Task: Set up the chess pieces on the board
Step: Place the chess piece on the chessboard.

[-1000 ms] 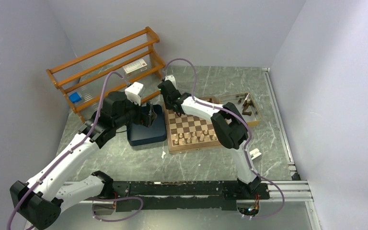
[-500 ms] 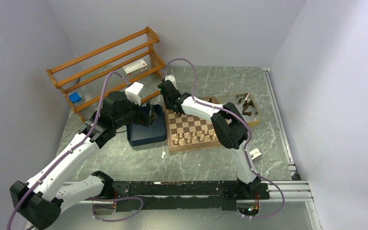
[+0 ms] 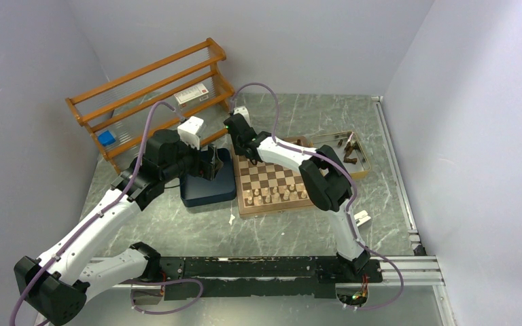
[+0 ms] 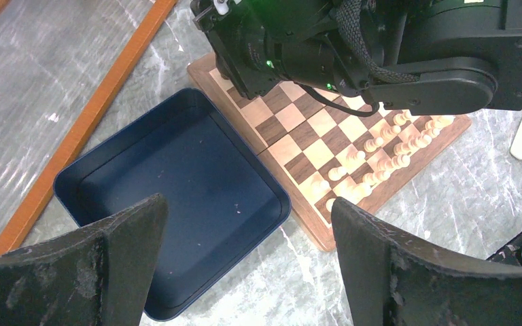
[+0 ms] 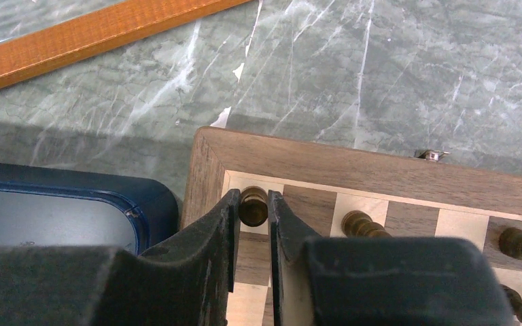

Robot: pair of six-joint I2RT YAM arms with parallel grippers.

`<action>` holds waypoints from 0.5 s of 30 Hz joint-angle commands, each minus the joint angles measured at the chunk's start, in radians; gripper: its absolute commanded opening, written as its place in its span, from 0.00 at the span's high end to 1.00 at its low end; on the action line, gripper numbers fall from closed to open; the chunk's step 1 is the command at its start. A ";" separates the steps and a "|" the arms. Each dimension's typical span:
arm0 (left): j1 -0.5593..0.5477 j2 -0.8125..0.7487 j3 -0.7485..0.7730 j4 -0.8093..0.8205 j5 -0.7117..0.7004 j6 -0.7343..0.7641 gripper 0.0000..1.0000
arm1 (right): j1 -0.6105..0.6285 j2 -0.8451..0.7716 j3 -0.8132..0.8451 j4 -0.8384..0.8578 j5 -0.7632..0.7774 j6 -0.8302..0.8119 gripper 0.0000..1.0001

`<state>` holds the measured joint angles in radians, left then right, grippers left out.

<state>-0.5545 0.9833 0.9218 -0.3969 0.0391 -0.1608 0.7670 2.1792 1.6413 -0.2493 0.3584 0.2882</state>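
Setting: pale grey walls are enclosing a grey-green marbled desk (image 3: 299, 231), and both arms are reaching away from its near edge.
Chessboard: the wooden chessboard (image 3: 272, 175) is lying flat near the middle of the desk, its left edge just beside a dark blue tray (image 3: 207, 191).
Right end effector: the right end effector (image 5: 253, 207) is hanging over the board's far left corner, its fingers (image 5: 204, 238) clenching the head of a dark brown chess piece (image 5: 253, 202).
Held piece: it is standing upright over the light corner square. The fingers are hiding whether its base is touching the wood.
Far rank: other dark brown chessmen (image 5: 357, 223) are standing further along the same rank, apart from the held one.
Near ranks: pale cream chessmen (image 4: 380, 153) are crowding the two ranks nearest the arms.
Left end effector: the left end effector (image 4: 246, 210) is hovering above the blue tray with its jaws spread wide, gripping nothing.
Wooden box: a shallow wooden box (image 3: 363, 170) is sitting just beside the board's far right corner, with loose dark pieces (image 3: 349, 146) lying in it.
Rack: an orange wooden rack (image 3: 153, 88) is standing at the far left of the desk.
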 commanded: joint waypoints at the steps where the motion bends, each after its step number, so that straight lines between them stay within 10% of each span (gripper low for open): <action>1: 0.002 -0.008 -0.008 0.020 0.025 0.007 0.06 | 0.007 -0.003 -0.011 -0.050 -0.005 0.011 0.77; 15: 0.001 -0.008 -0.008 0.018 0.025 0.010 0.06 | 0.007 -0.004 -0.002 -0.041 -0.013 0.009 0.71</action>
<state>-0.5545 0.9833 0.9215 -0.3969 0.0406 -0.1608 0.7673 2.1796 1.6413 -0.2810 0.3473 0.2916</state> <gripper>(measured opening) 0.941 0.281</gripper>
